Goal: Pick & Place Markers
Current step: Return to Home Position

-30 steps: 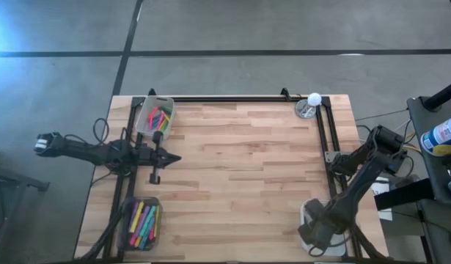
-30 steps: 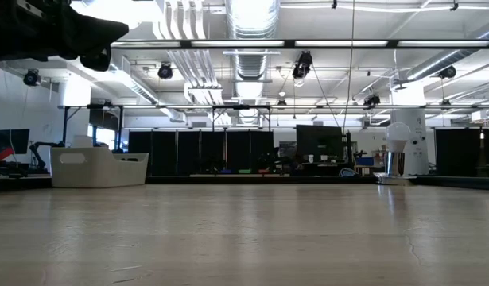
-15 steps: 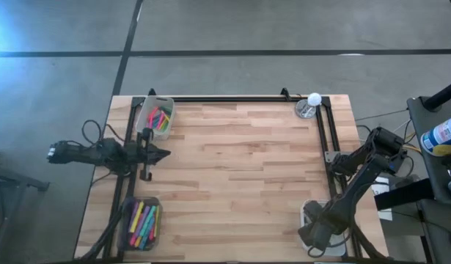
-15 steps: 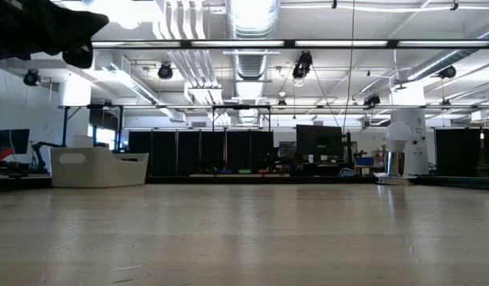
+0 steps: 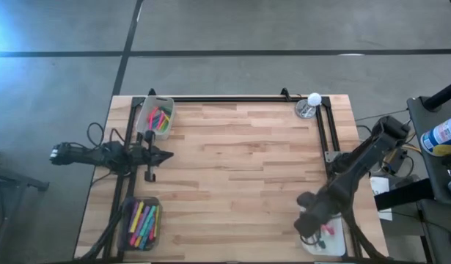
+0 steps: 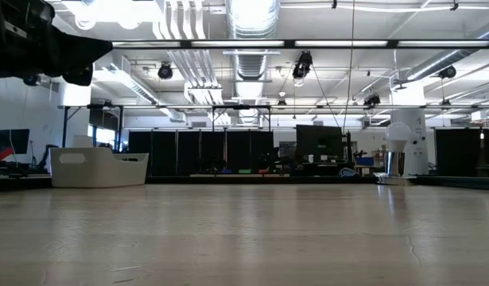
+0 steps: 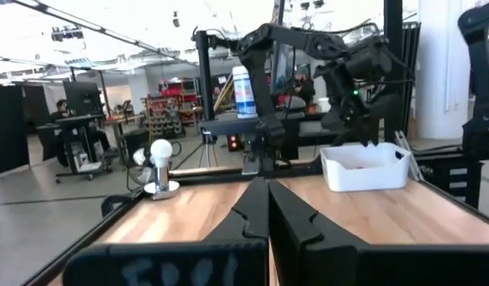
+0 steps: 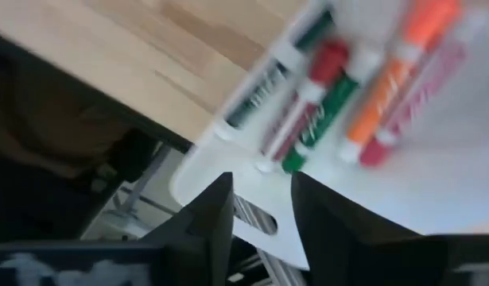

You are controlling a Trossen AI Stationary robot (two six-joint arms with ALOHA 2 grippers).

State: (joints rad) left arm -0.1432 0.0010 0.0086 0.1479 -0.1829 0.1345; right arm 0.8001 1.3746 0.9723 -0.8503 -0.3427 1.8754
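Left end effector [image 5: 169, 155] hangs at the left edge of the light wooden plank worktop [image 5: 240, 169], between the two left-hand bins, pointing in across the boards. Its two dark fingers [image 7: 248, 214] are pressed together, nothing between them.

Right end effector [image 5: 306, 224] hovers at the front right corner, over the white rectangular plastic bin [image 5: 336, 240]. In the right wrist view its fingers [image 8: 212, 214] stand apart with a clear gap, gripping nothing. Past that gap lie short thin pen-like markers [image 8: 339, 103] in green, red, orange and pink, side by side on the white bin's floor and somewhat blurred. The high view shows only a bit of the markers in that bin, just beside the arm.

The translucent grey rectangular bin [image 5: 144, 114] at the back left corner holds pink and green markers. The black rectangular bin [image 5: 127, 220] at the front left corner holds a bunch in yellow, pink and green.

A white bulb on a round metal base [image 5: 308, 105] stands at the back right corner. It also shows in the left wrist view, across from the white bin. A blue-labelled bottle [image 5: 444, 134] sits off the worktop to the right.
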